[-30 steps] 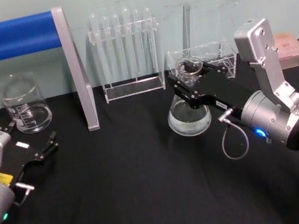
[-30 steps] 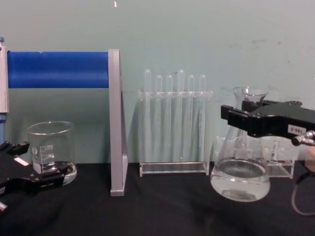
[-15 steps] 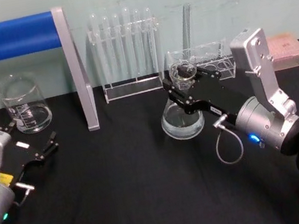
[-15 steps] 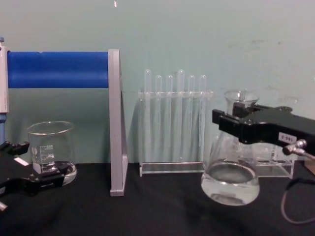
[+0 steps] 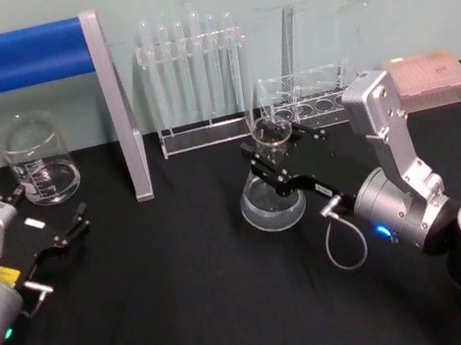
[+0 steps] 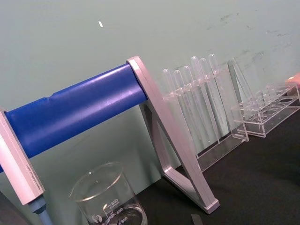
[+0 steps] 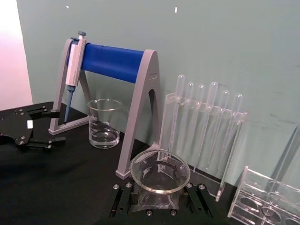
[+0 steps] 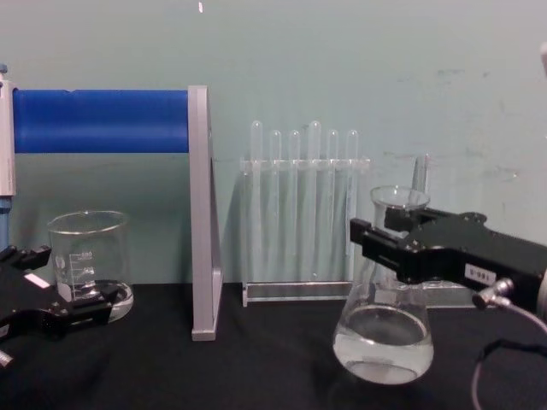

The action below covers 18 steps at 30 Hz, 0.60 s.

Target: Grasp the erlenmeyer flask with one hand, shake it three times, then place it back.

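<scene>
The erlenmeyer flask [image 5: 270,202] is clear glass with a little clear liquid in its wide base [image 8: 382,345]. My right gripper [image 5: 278,166] is shut on its neck just under the flared rim [image 7: 160,170], and its black jaws stand on either side of the neck [image 8: 386,246]. The flask stays upright, with its base low over the black cloth; I cannot tell whether it touches. My left gripper [image 5: 45,216] rests open at the table's left, in front of the beaker, holding nothing.
A glass beaker [image 5: 37,162] stands back left under a pipette stand with a blue bar [image 5: 14,59]. Behind the flask are a test tube rack [image 5: 196,80], a low clear rack [image 5: 306,92] and a pink box [image 5: 428,75]. Bare black cloth spans the front.
My right gripper has carried the flask to the left and downward, toward the table's middle. The liquid has settled lower in view. The left arm has not moved.
</scene>
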### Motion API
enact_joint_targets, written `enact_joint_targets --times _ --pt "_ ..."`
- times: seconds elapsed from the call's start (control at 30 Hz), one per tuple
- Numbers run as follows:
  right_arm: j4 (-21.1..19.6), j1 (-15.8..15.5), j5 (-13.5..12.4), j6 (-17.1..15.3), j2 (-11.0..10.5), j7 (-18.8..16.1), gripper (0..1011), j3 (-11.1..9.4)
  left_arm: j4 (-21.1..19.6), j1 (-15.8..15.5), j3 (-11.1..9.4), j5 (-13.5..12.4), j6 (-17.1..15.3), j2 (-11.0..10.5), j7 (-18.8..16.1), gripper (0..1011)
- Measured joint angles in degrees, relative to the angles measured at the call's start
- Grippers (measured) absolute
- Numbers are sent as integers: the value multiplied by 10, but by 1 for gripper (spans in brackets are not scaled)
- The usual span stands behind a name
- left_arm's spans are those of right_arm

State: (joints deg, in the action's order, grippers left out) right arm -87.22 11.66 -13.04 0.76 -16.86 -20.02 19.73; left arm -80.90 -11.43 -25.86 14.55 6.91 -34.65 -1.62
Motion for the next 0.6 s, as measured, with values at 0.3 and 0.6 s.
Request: enact_joint_targets --times 0.3,0.6 --pt "24 -4 2 22 5 -6 456 7 0 0 0 0 0 0 0 1001" --pt "43 -5 2 30 10 -6 456 8 0 0 0 0 0 0 0 1001"
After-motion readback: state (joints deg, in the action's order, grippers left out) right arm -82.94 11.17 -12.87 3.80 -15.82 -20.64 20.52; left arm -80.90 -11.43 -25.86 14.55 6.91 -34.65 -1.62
